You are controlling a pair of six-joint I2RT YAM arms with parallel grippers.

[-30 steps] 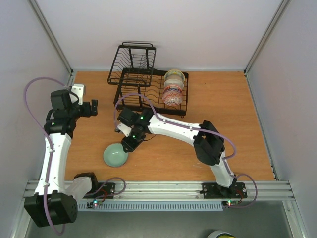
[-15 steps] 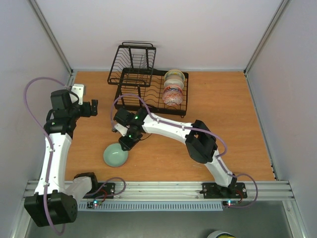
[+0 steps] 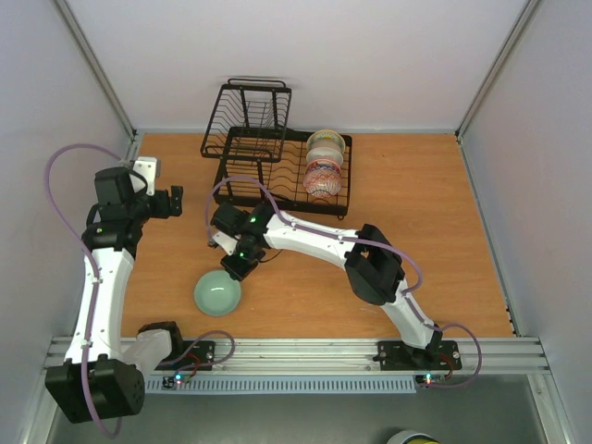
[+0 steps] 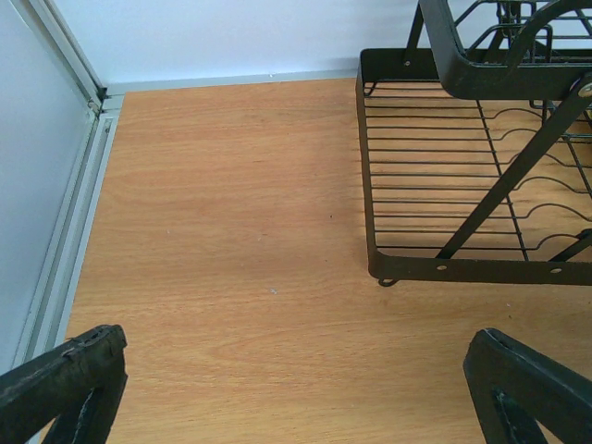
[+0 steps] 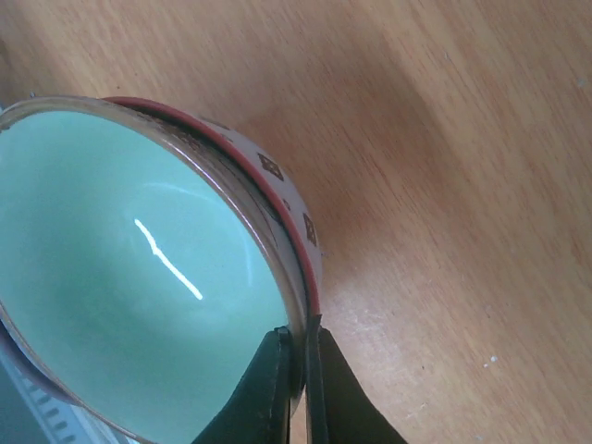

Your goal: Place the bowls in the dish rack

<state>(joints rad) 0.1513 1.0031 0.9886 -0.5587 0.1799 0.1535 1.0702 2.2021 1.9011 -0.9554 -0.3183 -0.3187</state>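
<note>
From my station I see the wooden tabletop (image 3: 444, 240) fill the cell, walled on three sides. The black wire dish rack (image 3: 277, 176) stands against the far edge, a little left of the middle, with its raised basket at its far left end. In the left wrist view, its near left corner (image 4: 444, 185) rests flat on the wood.

The right arm (image 3: 324, 242) reaches from its base at the near right across to the left half of the tabletop. The left arm (image 3: 102, 268) stands up along the left edge.

A cream bowl (image 3: 326, 145) with a teal rim stands on edge in the right end of the rack. Red-patterned bowls (image 3: 323, 178) sit just in front of it; I cannot tell whether that is one or two.

The green bowl (image 3: 217, 294) sits upright on the tabletop toward the near edge, left of the middle and well apart from the rack. Close up (image 5: 139, 277) it is mint inside, with a brownish edge, and nested under it is another bowl with a red edge and a pale patterned outer wall.

The right gripper (image 3: 233, 268) pinches the green bowl's rim (image 5: 301, 333), one finger inside and one outside. The left gripper (image 3: 174, 201) is spread wide (image 4: 296, 370), holding nothing, above bare wood near the rack's left end.
</note>
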